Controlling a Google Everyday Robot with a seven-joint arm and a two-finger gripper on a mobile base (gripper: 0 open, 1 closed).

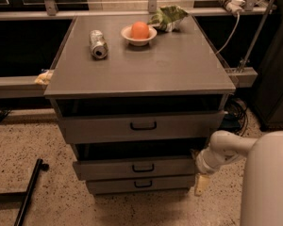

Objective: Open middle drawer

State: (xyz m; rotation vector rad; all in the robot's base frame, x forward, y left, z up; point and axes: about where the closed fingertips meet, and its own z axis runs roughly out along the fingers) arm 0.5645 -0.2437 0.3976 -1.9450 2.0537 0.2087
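Gripper (201,184) low, open; middle drawer (108,169) handle (143,167) left of jaws, ungrasped; whole pull remains.

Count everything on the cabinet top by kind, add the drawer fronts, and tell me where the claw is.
3 drawer fronts: top drawer, middle drawer, bottom drawer
1 can
1 bowl
1 orange fruit, in the bowl
1 green bag
Total: 7
The claw hangs low at the cabinet's right side, beside the two lower drawers.

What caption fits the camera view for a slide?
Gripper low, right of the cabinet, away from the middle drawer handle.
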